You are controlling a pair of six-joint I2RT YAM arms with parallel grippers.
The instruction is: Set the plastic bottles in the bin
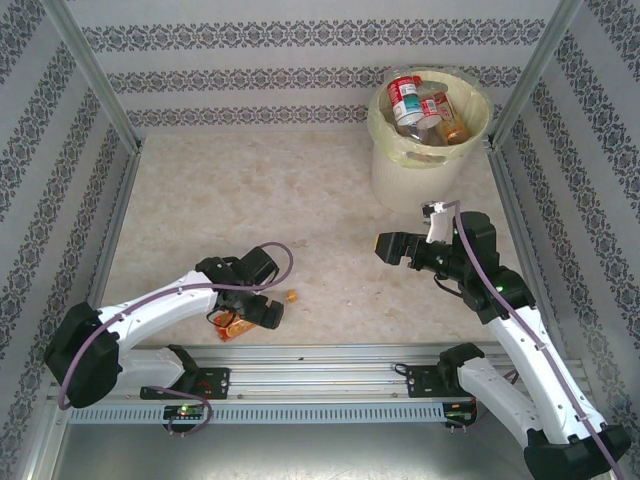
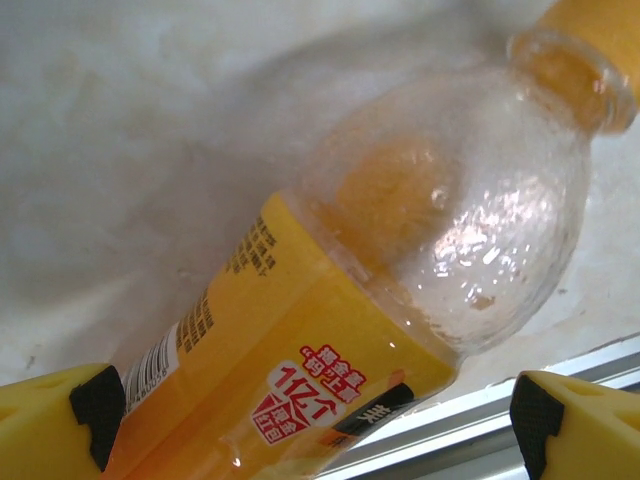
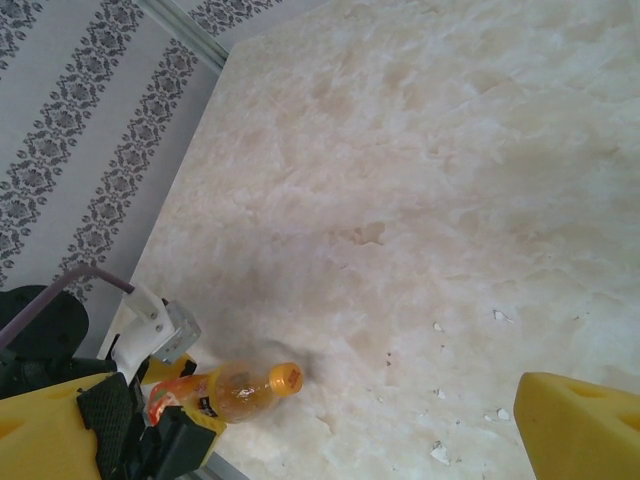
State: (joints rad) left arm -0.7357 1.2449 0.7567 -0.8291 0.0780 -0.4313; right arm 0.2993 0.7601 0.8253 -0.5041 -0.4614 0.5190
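The left fingers point(image 2: 55, 430) — yellow blocks with black pads — stand released and spread wide over the marbled beige tabletop point(image 1: 250, 200). One orange bottle point(image 2: 330, 330) lies on its side between them: clear dimpled plastic, a rounded shoulder, a glossy orange label with red print. Its long axis runs slantwise across the gap, with the base end by the left-hand finger. The orange cap point(image 2: 590, 30) points up and away past the right-hand finger, which stands clear of the bottle. The right fingers point(image 3: 580, 430) are likewise released and hold nothing, with bare tabletop between them. Past them, toward the far wall, stands the round white bin point(image 1: 400, 180) — lined with a pale yellow-green bag — holding several bottles point(image 1: 420, 105) with red-and-white labels heaped together.
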